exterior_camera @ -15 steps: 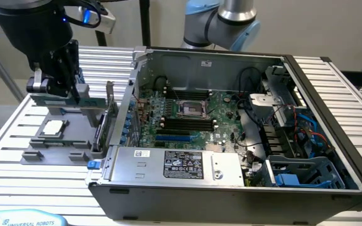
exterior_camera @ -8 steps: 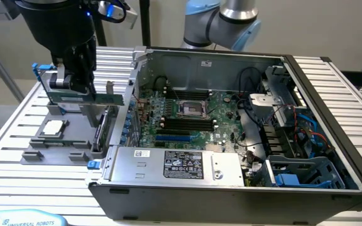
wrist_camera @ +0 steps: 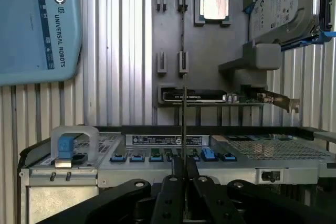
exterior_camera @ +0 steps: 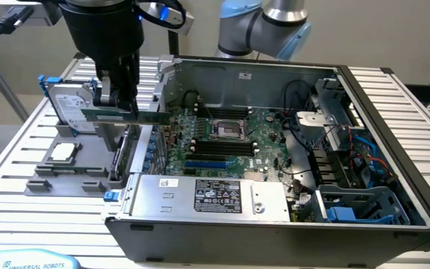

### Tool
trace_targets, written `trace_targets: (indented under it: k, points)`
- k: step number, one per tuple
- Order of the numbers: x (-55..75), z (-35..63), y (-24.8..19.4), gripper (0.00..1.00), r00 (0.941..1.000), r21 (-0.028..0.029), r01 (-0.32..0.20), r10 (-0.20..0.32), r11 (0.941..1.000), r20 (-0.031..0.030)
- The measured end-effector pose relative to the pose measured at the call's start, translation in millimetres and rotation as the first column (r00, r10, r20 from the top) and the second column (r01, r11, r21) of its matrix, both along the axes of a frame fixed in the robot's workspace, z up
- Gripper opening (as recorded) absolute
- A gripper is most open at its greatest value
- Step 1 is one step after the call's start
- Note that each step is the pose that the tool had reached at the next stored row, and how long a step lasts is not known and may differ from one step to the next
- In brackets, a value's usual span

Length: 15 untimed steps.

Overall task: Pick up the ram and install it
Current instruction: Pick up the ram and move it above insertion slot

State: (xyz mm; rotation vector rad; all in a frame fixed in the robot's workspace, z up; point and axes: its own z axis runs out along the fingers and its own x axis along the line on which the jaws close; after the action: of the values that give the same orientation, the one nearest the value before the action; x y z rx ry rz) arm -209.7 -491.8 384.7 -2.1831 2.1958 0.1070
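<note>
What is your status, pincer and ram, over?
Pincer shut on ram. Ram held level in air, at computer case edge, not seated. Nothing seen in the way.

Slatted silver metal table (exterior_camera: 9, 151) and its load
Exterior view: open dark-grey metal computer case (exterior_camera: 275, 238) at centre; flat grey plastic parts holder (exterior_camera: 58, 184) at its 9 o'clock; light-blue Universal Robots pendant (exterior_camera: 28, 260) at 7 o'clock.

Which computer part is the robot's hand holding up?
The ram, the thin green stick pinched in the hand. The square silver chip and the hard drive with blue rails sit in the grey holder, untouched.
</note>
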Motion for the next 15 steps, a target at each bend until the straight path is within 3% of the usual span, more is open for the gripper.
trace_targets:
  k: [15]
  points:
    - [68.2, 0.0, 0.0, 0.13, 1.0000, 0.0020, 0.000, 0.000, 1.0000, -0.0004]
